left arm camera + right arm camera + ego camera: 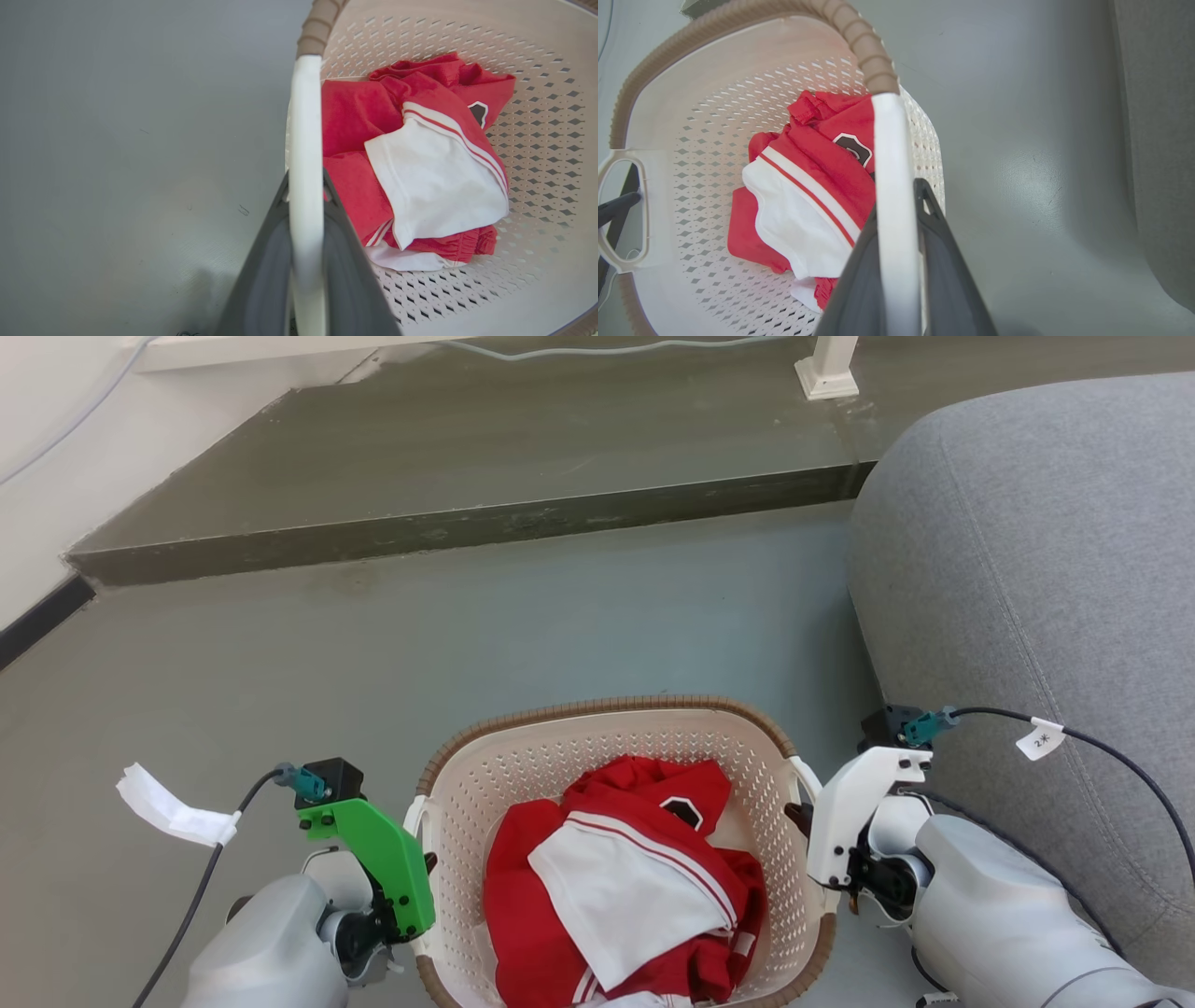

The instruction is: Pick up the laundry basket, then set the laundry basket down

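The laundry basket (560,756) is cream perforated plastic with a brown woven-look rim, low in the middle of the head view. Red and white clothes (625,887) lie crumpled inside it. My left gripper (425,863), under a green mount, is at the basket's left side handle. In the left wrist view my left gripper (306,179) is shut on the white handle bar (306,116). My right gripper (798,817) is at the right handle. In the right wrist view my right gripper (899,200) is shut on that white handle (889,140). I cannot tell whether the basket rests on the floor.
A large grey cushioned seat (1046,569) stands close on the right, beside my right arm. A raised dark step (467,523) runs across the back, with a white post foot (826,373) on it. A pale wall (37,476) closes the left. Open grey floor (560,616) lies ahead.
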You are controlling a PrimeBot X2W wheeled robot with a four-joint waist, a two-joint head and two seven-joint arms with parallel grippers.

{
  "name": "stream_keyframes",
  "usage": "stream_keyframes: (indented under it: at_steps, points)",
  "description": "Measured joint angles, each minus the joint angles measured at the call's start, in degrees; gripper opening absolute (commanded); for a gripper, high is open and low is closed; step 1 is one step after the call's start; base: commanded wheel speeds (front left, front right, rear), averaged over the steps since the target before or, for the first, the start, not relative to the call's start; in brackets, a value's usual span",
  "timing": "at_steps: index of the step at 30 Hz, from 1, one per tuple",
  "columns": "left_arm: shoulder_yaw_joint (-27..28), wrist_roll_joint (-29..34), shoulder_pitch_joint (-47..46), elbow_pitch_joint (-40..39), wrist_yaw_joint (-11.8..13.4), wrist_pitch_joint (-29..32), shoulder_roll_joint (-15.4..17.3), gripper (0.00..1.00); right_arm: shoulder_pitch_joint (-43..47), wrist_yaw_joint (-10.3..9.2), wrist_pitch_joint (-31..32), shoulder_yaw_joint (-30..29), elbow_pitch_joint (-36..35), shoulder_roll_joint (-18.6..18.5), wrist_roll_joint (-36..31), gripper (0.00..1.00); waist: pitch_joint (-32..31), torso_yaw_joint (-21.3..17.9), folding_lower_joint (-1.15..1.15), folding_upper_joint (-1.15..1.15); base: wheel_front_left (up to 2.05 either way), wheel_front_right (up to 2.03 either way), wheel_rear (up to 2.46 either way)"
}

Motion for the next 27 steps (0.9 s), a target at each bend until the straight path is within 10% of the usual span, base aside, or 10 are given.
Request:
stream_keyframes:
  at_steps: [27]
  points:
    - [-1.1,-0.9,0.0,-0.3,0.0,-1.1,0.4,0.00,-0.2,0.00,-1.4,1.7,0.2,0.0,1.6,0.00,2.4,-0.5,0.00,0.00,0.00,0.00,0.00]
